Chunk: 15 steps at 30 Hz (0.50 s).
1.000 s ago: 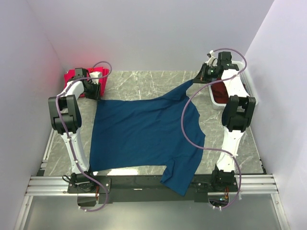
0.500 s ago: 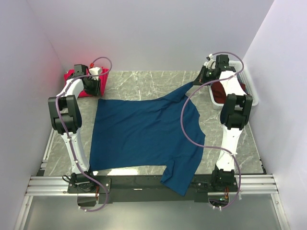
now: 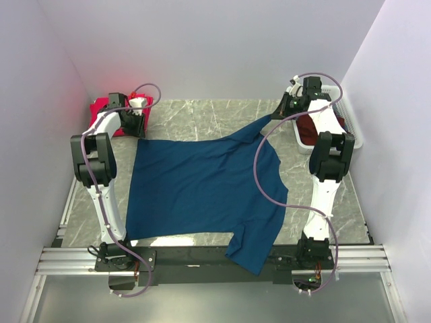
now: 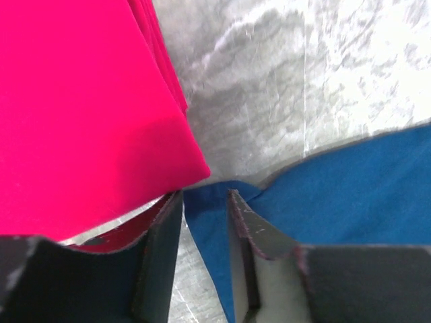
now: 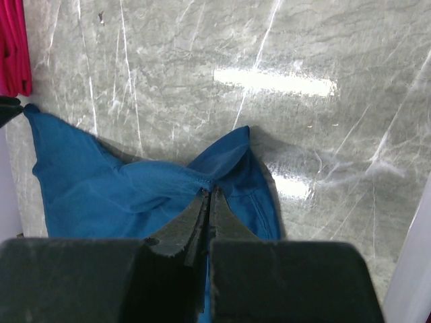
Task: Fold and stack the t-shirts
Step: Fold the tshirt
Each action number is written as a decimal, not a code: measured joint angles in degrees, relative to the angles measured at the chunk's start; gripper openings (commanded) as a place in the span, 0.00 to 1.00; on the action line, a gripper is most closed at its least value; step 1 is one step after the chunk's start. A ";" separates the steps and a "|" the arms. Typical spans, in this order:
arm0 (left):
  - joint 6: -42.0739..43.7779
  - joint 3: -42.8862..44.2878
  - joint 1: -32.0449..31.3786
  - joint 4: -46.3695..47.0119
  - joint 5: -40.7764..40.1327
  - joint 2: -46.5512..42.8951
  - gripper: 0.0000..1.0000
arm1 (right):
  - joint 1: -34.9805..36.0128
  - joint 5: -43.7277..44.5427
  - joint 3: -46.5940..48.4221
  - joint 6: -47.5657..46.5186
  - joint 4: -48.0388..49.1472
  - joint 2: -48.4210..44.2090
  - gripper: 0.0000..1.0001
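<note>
The t-shirt [image 3: 202, 188] is plain deep blue; the stack [image 3: 101, 107] at ten o'clock is bright pinkish-red; the counter [image 3: 202, 114] is grey, white-veined marble.

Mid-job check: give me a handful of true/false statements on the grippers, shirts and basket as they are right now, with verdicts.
1. The right gripper is shut on an edge of the blue cloth t-shirt. True.
2. The left gripper has its jaws pressed together. False: they stand apart, and the shirt's corner shows between them.
3. The folded bright pinkish-red cloth lies close beside that corner. True.
4. The white plastic lattice basket sits at the far left. False: it is at the far right, by the right arm.
5. The blue t-shirt is already folded. False: it lies spread out on the grey marble table.
</note>
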 measured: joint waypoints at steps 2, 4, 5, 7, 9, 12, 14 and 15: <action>0.17 -0.28 0.00 -0.50 -0.11 0.09 0.43 | 0.00 0.00 0.00 0.00 0.00 0.00 0.00; 0.48 -0.28 0.00 -0.55 -0.50 0.39 0.43 | 0.00 0.00 0.00 -0.02 -0.07 0.00 0.00; 0.66 -0.28 0.00 -0.55 -0.61 0.59 0.43 | 0.00 0.00 0.00 -0.02 -0.07 0.00 0.00; 0.92 -0.28 0.00 -0.61 -0.96 1.05 0.40 | -0.04 0.00 0.00 -0.02 -0.07 0.00 0.00; 1.05 -0.28 0.00 -0.63 -1.05 1.60 0.37 | -0.09 -0.02 0.00 -0.04 -0.13 0.00 0.00; 1.27 -0.28 0.00 -0.61 -1.03 2.03 0.31 | -0.24 -0.04 0.07 -0.20 -0.20 0.00 0.00; 1.46 -0.26 0.00 -0.63 -1.03 2.03 0.29 | -0.39 -0.04 0.17 -0.42 -0.39 0.00 0.00; 1.51 -0.26 0.00 -0.68 -0.98 2.05 0.24 | -0.48 -0.04 0.28 -0.52 -0.39 0.00 0.00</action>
